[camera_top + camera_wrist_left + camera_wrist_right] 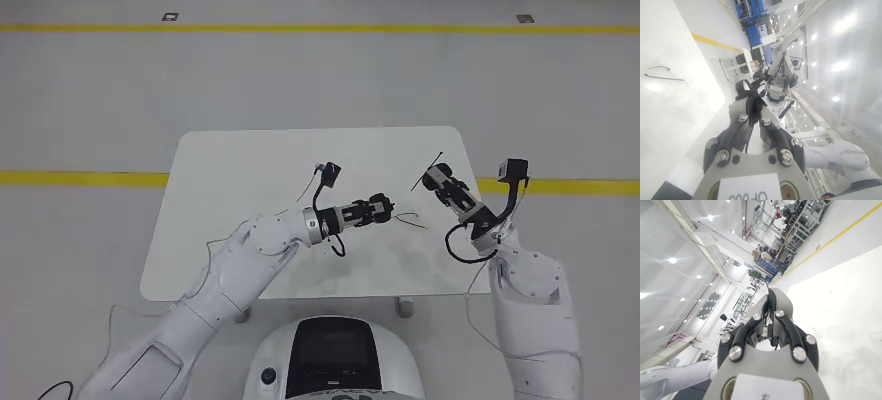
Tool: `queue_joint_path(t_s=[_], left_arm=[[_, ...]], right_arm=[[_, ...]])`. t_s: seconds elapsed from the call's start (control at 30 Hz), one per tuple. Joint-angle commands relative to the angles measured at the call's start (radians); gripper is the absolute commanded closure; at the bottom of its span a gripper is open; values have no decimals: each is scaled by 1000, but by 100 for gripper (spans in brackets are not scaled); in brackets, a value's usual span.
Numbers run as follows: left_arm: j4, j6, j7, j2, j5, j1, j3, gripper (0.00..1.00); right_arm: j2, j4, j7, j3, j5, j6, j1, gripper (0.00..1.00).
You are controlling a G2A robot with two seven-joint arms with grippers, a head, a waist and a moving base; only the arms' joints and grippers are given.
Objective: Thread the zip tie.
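Top view: the white counter (230,200) stands in front of the robot, and both arms are held over it. Above the counter's middle hangs the left pincer (386,207), pointing toward the counter's right side. From its own wrist camera the left pincer (753,100) looks drawn closed, the black pads pressed together. I cannot tell whether anything is caught between them.

Right of the counter's middle, two loose ties (408,219) lie flat on the surface. The left wrist view shows them as a short curved one (659,67) and a longer straight one (664,77), close together but apart.

Over the counter's right part the right pincer (432,178) is clamped on a thin black zip tie (417,183), which is lifted off the counter and slants toward its far edge. In the right wrist view the strap (767,286) rises out from between the closed tips (771,294).
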State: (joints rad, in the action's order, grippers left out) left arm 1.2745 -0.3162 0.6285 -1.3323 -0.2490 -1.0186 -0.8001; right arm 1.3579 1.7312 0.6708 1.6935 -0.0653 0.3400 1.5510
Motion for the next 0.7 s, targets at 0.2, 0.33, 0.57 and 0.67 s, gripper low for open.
queue_joint_path(t_s=[0.2,0.33,0.57,0.67], left_arm=[[5,18,-18,-1,-56,-20,-6,100],[-8,66,6,8,-151,-46,-45,100],[0,104,11,18,-174,-68,-72,100],[-5,119,3,15,-179,-63,-64,100]], right_arm=[[0,0,1,1,0,0,0,100],[-3,47,-137,-25,-125,0,20,100],[-20,38,-275,-74,-231,0,38,100],[-32,31,-321,-106,-269,0,44,100]])
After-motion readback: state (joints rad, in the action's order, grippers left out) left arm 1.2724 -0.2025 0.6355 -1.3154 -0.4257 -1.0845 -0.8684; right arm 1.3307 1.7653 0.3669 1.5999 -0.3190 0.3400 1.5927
